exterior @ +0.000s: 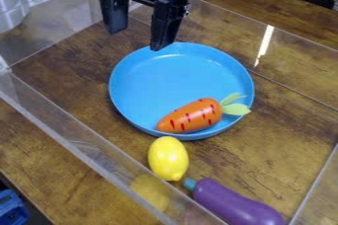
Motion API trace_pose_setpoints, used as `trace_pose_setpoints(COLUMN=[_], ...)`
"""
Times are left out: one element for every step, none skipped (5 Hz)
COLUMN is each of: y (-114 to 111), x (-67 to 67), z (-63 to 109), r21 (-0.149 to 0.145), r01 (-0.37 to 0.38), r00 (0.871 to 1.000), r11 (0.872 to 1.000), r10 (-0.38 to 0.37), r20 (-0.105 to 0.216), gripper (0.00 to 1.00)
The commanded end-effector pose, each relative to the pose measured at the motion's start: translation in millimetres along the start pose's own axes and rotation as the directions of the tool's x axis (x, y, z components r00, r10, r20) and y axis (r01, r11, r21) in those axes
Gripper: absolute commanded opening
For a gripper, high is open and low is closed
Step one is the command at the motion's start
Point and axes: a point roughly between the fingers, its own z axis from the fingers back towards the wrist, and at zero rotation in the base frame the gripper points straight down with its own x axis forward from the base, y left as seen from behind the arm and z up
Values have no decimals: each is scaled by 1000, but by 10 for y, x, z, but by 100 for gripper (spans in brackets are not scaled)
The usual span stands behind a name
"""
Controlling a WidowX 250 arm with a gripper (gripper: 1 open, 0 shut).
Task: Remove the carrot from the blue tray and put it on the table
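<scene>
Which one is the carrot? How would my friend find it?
Find the big round blue plastic tray on the brown wooden table. Inside it, near the front rim, lies the small orange toy carrot with green leaves, unlike the yellow lemon outside.

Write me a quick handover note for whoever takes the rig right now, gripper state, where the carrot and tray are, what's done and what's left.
Gripper: open, empty, pointing down, hanging above the far rim of the blue tray, not touching anything.
Carrot: lying on its side inside the blue tray, toward the near right part, leafy top pointing right toward the rim.
Table: a lemon and an eggplant lie in front of the tray; they are not part of the job.
Done: nothing yet; the carrot has not been gripped.
Left: move over the carrot, grasp it, lift it out, set it on bare table.
</scene>
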Motion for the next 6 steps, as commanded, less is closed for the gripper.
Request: trace_pose_setpoints(y=[-30, -126, -261, -382, -484, -562], x=[18, 104, 162, 232, 292, 374], z=[-72, -239, -398, -571, -740, -878], r21=[-1, 2, 13, 37, 53, 63], r01=[28, 143, 257, 316, 334, 344], r00=[1000, 990, 966, 948, 941, 934], r11=[1000, 990, 966, 948, 941, 937], r10=[-28, -143, -257, -317, -336, -349], r20=[-11, -2, 15, 32, 46, 80], gripper=[100, 100, 100, 100, 100, 100])
